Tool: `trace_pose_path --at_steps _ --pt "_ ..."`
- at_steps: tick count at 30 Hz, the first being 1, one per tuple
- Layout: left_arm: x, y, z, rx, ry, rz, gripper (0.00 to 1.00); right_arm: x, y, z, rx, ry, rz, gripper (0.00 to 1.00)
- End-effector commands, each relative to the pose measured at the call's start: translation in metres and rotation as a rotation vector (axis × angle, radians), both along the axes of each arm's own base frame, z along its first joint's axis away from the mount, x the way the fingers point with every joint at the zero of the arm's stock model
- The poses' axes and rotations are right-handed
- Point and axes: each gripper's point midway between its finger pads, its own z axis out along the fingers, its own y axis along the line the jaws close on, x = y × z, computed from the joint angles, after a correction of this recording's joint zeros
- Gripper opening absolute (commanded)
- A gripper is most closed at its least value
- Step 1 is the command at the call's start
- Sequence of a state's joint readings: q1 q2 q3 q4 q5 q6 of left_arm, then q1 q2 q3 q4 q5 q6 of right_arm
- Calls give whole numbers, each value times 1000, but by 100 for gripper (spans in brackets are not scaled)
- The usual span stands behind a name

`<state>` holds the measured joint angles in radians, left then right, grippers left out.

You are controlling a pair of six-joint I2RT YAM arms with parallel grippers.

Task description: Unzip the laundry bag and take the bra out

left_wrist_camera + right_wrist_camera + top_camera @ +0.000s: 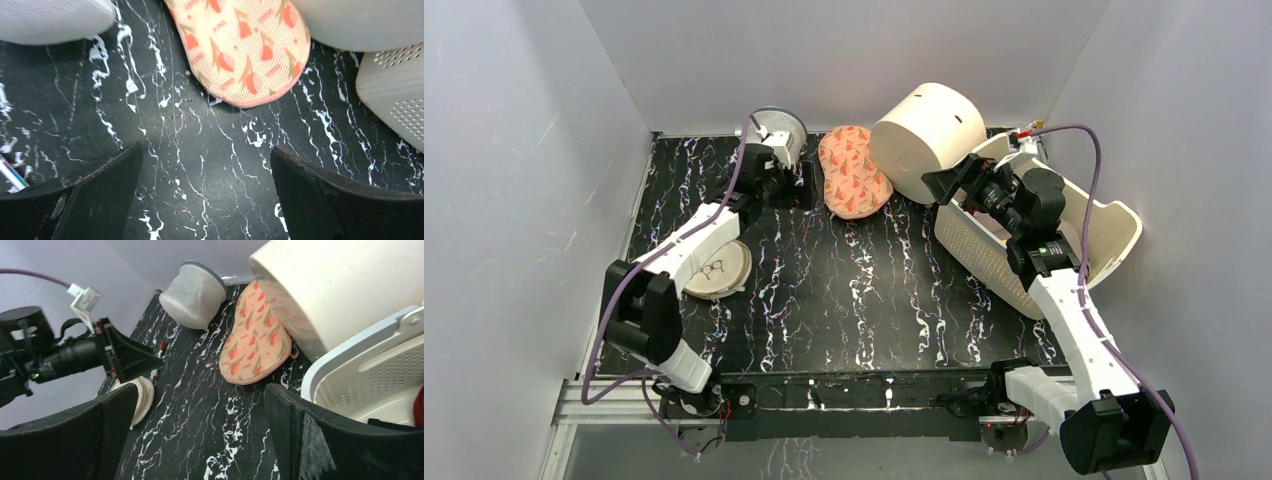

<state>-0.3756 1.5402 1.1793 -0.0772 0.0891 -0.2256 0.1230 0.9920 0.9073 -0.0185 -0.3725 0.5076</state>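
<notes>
The laundry bag point(852, 172) lies flat and shut at the back middle of the black marbled table. It is salmon-orange with red and green motifs, and also shows in the left wrist view point(240, 45) and the right wrist view point(255, 335). The bra is hidden. My left gripper point(807, 186) is open and empty, well above the table just left of the bag's near end point(206, 150). My right gripper point(946, 182) is open and empty, raised to the right of the bag, above the basket's left rim.
A cream tub point(929, 130) on its side rests against the bag's right edge. A white perforated basket point(1064, 235) stands at the right. A grey-white mesh cylinder point(782, 130) sits at the back left. A beige disc point(717, 268) lies under the left arm.
</notes>
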Motion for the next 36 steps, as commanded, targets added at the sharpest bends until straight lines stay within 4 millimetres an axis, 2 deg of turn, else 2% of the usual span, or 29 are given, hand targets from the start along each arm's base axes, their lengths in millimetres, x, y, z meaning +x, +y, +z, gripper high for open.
trace_pose_path --at_steps 1,11,16,22,24,25,29,33,36 --pt "-4 -16 -8 -44 98 -46 98 -4 12 26 -14 -83 93 98" --pt "4 -47 -42 -135 229 -122 98 -3 24 8 -6 -22 173 98" --pt "28 -70 -68 -236 313 -95 98 -2 27 8 -2 -10 188 98" --pt "66 -73 -107 -185 375 -6 94 -9 25 15 3 -24 183 98" --pt "73 -74 -117 -174 391 6 87 -9 25 14 0 -16 182 98" --pt "76 -74 -121 -167 393 11 80 -10 25 13 -2 -13 181 98" --pt "76 -69 -133 -145 398 32 61 -12 25 9 -9 -1 189 98" --pt "71 -71 -140 -153 428 14 35 -11 28 2 -17 9 197 98" --pt "64 -74 -135 -180 437 -5 18 -10 36 -9 -27 36 223 98"
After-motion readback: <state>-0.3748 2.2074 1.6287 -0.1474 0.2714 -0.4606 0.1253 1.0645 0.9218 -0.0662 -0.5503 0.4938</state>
